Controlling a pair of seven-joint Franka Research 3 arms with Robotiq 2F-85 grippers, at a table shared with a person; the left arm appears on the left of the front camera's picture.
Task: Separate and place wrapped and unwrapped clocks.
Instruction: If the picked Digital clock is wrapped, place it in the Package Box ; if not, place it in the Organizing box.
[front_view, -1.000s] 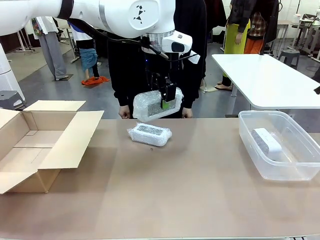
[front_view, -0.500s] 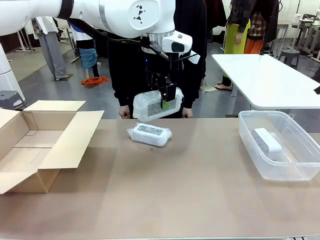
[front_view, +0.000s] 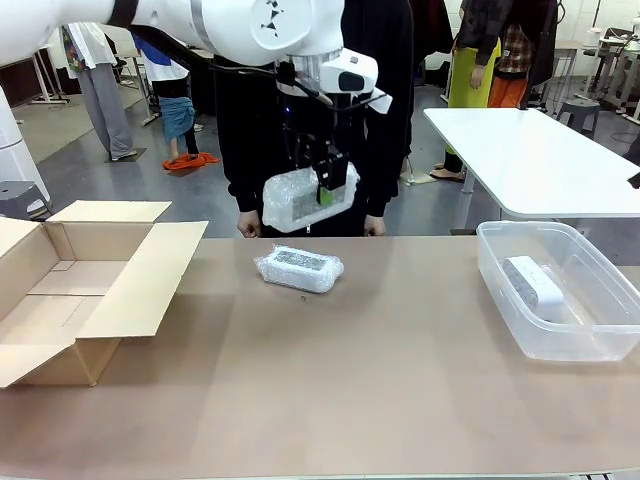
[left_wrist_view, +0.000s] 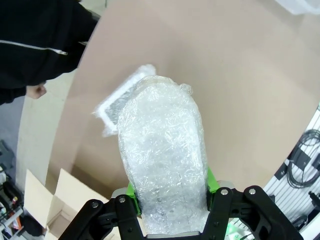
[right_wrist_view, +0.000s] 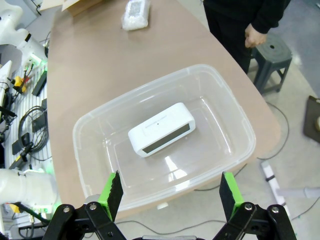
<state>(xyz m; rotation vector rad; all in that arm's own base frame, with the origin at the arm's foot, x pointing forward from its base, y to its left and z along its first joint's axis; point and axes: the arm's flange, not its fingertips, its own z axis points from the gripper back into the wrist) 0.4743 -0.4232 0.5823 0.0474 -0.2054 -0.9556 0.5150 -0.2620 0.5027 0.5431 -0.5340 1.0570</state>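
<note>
Gripping a wrapped clock (front_view: 292, 200) in the left tool (front_view: 324, 188), aloft over the desk's (front_view: 350, 390) far edge. Resting below, near that edge, a second wrapped clock (front_view: 299, 268). Lying in the clear bin (front_view: 600, 345) at the right edge, the bare clock (right_wrist_view: 161, 129). Hanging above it with jaws spread wide, the right tool (right_wrist_view: 170, 192).

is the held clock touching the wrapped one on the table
Apart. Front view shows the held clock up in the left gripper, a clear gap above the tabletop clock.
</note>
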